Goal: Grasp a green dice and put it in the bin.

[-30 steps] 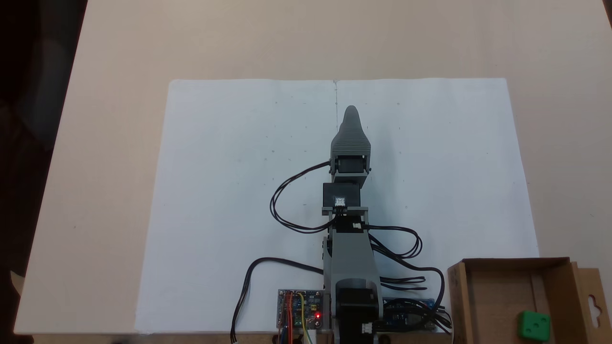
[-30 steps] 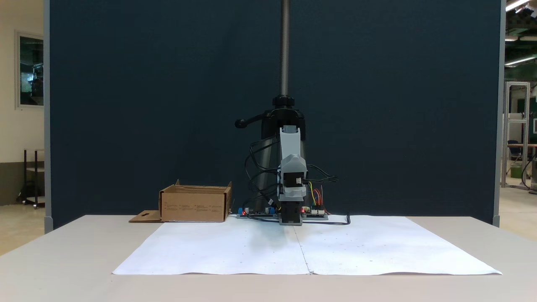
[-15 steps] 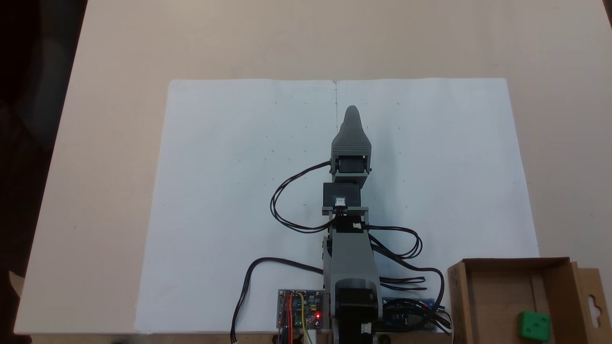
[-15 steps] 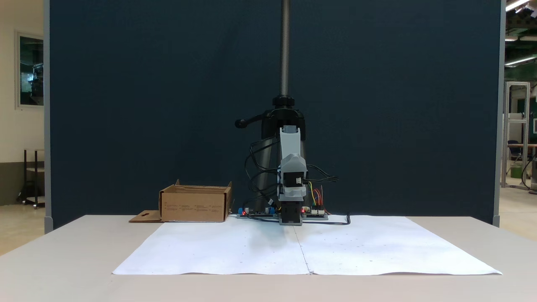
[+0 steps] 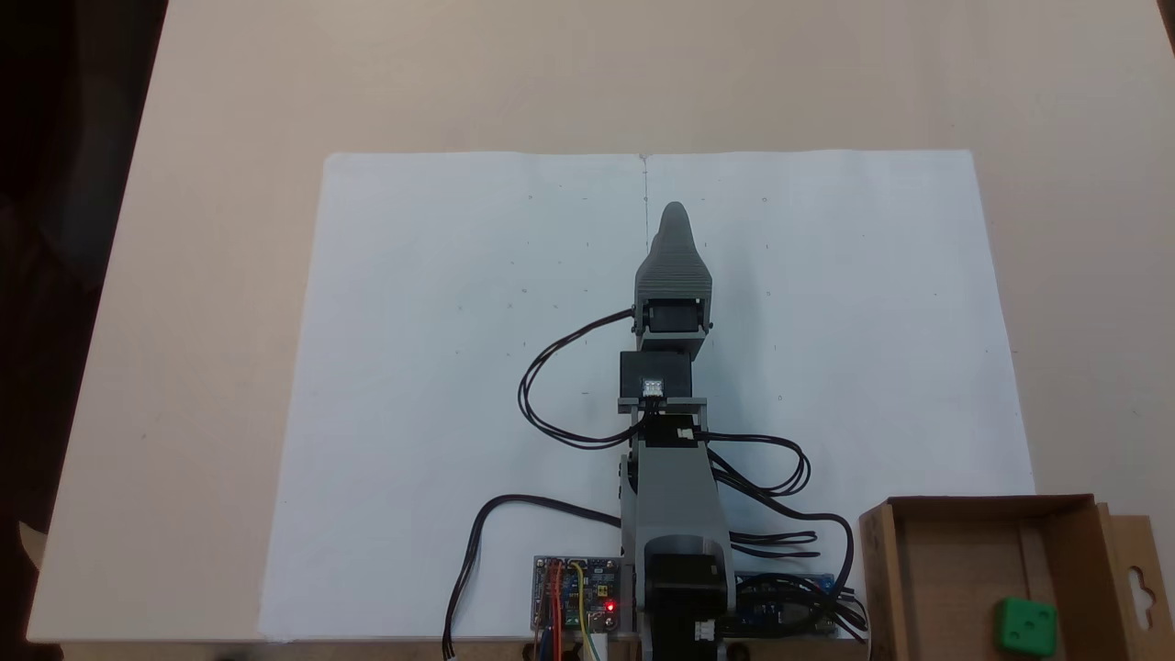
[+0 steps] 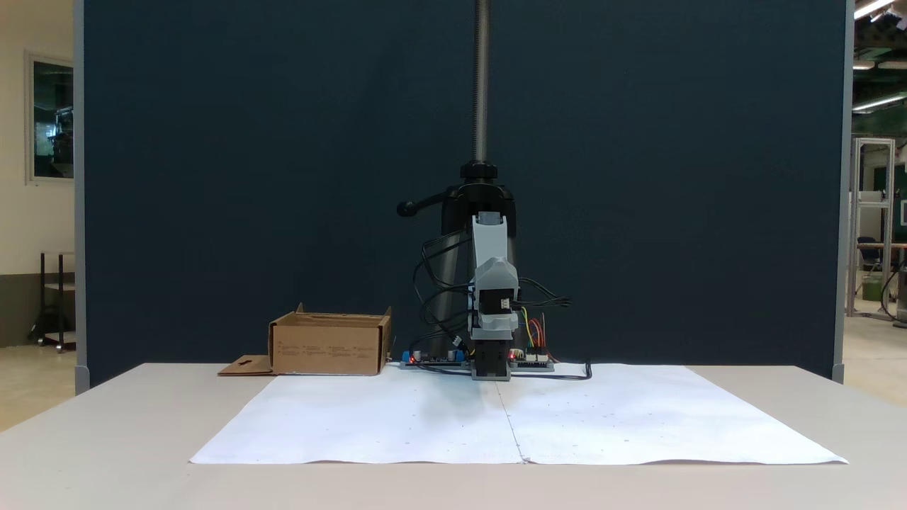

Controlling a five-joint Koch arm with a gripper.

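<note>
Since the green dice is already sitting on the floor of the bin, toward its right side in the fixed view from above, we'd say the job looks done. The bin is parked right next to the arm's base, at the bottom right of that view and just left of the arm in the fixed view from the front, probably so the drop-off is a short swing and the white paper stays free as the pick zone. The flap with the hang-hole is folded out flat on the worktop, away from the arm, so it doesn't block the way in. The arm is folded up over the middle of the paper, pointing straight away from its base, well apart from the bin. The end effector shows as one grey tip from above, and from the front its tips aren't clear, so we honestly can't tell if it's open or closed; nothing green shows around it. The cables loop loosely on both sides of the arm, giving slack for the joints, and a red LED glows on the board by the base.
</note>
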